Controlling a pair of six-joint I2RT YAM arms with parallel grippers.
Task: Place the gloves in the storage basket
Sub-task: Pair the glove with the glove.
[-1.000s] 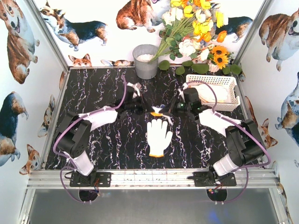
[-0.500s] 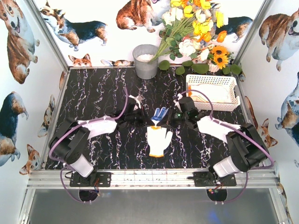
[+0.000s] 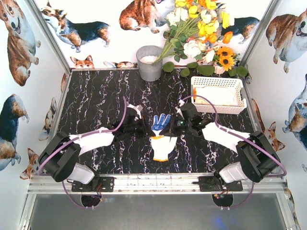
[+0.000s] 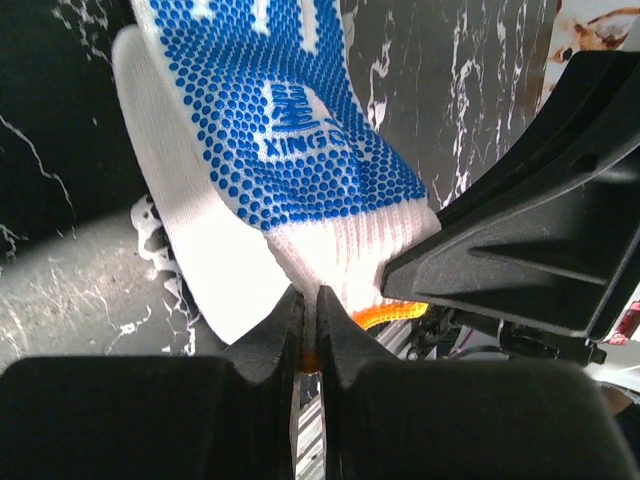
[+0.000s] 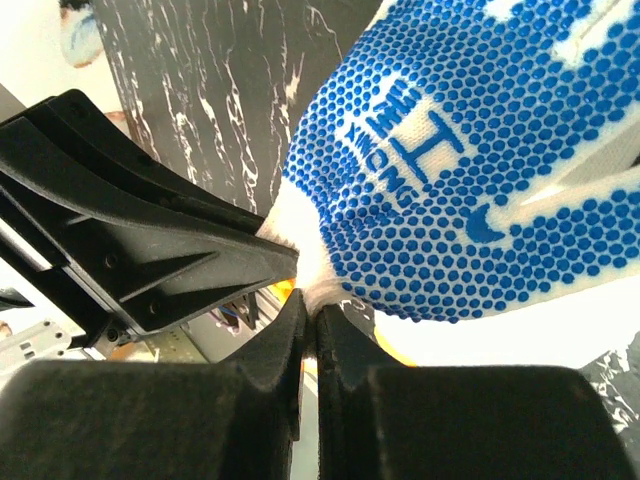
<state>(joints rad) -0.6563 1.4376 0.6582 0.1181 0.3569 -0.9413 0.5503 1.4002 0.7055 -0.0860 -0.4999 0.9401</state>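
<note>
Top view: at the centre, the left gripper (image 3: 147, 129) and the right gripper (image 3: 173, 127) both pinch the cuff of the blue-dotted glove (image 3: 161, 121), over a white glove (image 3: 162, 146). The storage basket (image 3: 216, 82) stands at 2 o'clock, well apart.

Left wrist: the jaws are closed on the cuff edge only.

Right wrist: the same thin pinch. I think the glove may slip out if the arms pull differently.

Marble table (image 3: 96, 96), white glove (image 3: 162, 147), basket (image 3: 216, 79), bucket (image 3: 149, 66)
</note>
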